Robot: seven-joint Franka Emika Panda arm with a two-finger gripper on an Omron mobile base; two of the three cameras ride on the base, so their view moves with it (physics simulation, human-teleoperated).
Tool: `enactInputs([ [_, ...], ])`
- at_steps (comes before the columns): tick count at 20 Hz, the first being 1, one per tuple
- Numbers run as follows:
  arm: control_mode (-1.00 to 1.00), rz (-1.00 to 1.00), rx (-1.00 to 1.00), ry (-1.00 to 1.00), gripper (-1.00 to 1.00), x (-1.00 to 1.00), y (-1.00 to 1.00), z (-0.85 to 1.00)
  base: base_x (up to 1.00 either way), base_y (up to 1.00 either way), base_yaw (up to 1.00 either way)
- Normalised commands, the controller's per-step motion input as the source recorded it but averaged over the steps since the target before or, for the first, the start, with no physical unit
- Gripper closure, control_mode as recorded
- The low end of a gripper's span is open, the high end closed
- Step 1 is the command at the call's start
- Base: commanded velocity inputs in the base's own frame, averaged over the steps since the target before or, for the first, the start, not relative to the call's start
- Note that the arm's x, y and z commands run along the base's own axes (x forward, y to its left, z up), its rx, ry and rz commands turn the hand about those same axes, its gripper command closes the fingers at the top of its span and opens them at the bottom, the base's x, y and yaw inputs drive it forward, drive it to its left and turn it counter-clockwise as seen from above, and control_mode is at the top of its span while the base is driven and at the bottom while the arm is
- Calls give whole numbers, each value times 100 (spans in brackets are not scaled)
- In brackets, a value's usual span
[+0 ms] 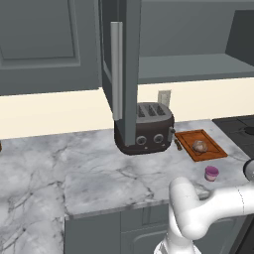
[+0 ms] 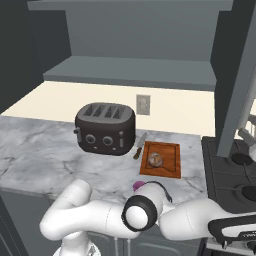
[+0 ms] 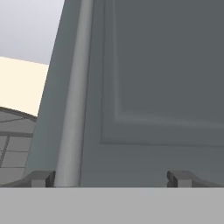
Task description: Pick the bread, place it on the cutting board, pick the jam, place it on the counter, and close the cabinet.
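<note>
The bread (image 1: 199, 146) (image 2: 155, 160), a mottled brown lump, lies on the reddish cutting board (image 1: 210, 147) (image 2: 170, 162). On the marble counter (image 1: 99, 178) (image 2: 40, 150), near its front edge, stands the pink-purple jam (image 1: 212, 173); in the right base view the jam (image 2: 137, 185) is mostly hidden behind my arm. The cabinet stands with its doors (image 1: 130, 59) (image 2: 235, 75) swung out. In the hand view my gripper (image 3: 111, 179) is open and faces a cabinet door panel (image 3: 162, 87) at close range. Its left fingertip (image 3: 43, 178) sits beside the pale bar handle (image 3: 76, 96). Nothing is between the fingers.
A dark toaster (image 1: 145, 128) (image 2: 106, 128) stands at the back of the counter beside the board. A knife (image 2: 139, 146) lies between them. A black stove (image 2: 235, 175) lies to the right. The cabinet's shelf (image 1: 198, 64) (image 2: 135, 70) is bare.
</note>
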Motion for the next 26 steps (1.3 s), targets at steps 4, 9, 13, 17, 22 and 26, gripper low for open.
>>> enactInputs([
  [4, -100, 0, 0, 0, -100, 15, 11, 10, 0, 0, 0],
  [9, -100, 0, 0, 0, -100, 0, 24, 11, 0, 0, 0],
  [13, -100, 0, 0, 0, -100, 0, 34, 1, 0, 0, 0],
  [17, -100, 0, 0, 0, -100, 1, 33, 0, 0, 0, 0],
  [22, -100, -3, 0, 2, -100, 1, 46, 1, 0, 0, 0],
  [26, -100, -9, 0, 2, -100, 0, 49, 0, 0, 0, 0],
])
